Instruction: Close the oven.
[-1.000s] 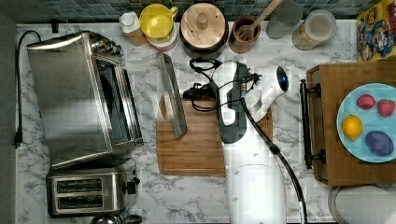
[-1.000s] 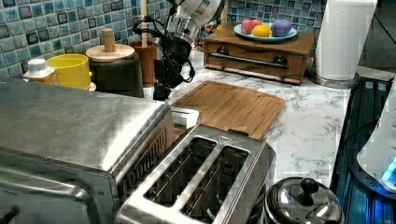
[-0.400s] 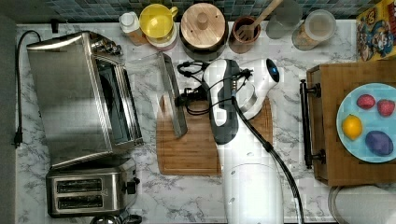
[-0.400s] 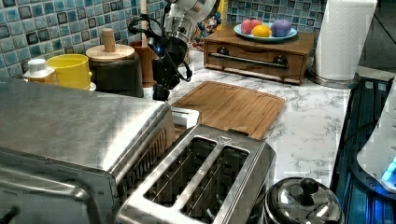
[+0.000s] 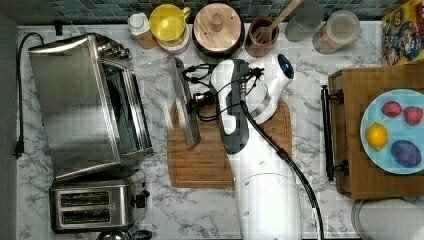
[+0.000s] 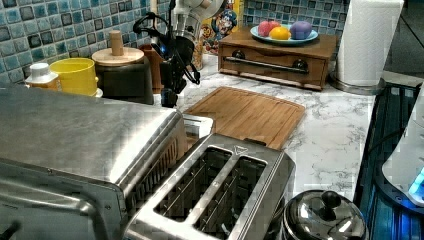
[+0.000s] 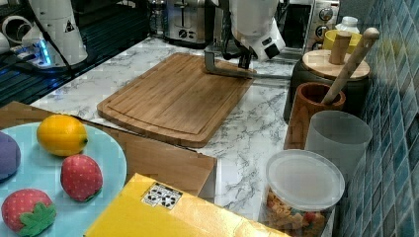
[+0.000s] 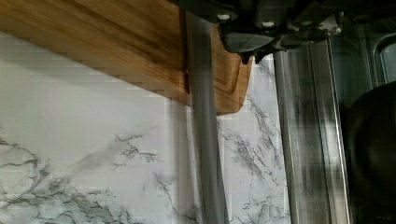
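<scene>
We've got the boxy brushed-steel oven [image 5: 82, 102] at 9 o'clock, glass door flopped open, gripper [image 5: 196, 98] at its handle bar [image 5: 186, 107], fingers can't tell, could slip off lifting.

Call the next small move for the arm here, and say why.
Probably push the handle bar up and toward the oven. The glass door hangs fully open, flat over the counter, its handle over the cutting board. The gripper sits right beside the bar, so lifting it should swing the door shut.
</scene>
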Controlling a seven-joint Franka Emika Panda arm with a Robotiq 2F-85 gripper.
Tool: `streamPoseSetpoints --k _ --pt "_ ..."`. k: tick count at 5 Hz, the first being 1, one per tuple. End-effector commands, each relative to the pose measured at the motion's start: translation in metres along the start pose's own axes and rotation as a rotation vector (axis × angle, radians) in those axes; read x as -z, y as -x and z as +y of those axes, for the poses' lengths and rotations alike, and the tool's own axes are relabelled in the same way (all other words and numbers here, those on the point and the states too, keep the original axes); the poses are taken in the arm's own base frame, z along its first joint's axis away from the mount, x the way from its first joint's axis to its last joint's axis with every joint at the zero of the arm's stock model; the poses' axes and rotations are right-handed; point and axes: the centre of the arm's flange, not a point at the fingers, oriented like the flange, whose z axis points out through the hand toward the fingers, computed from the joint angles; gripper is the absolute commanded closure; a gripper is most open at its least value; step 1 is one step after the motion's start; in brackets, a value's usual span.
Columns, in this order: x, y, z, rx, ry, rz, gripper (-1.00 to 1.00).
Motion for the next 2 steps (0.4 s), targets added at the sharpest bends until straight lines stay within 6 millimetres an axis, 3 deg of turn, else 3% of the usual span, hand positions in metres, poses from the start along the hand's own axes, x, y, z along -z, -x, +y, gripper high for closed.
streamPoseSetpoints --k 1,2 --pt "0.001 -0.035 -0.12 0.263 -0.051 0.022 1.0" --pt "-0.002 -0.027 -0.166 0.314 -0.042 0.017 1.0"
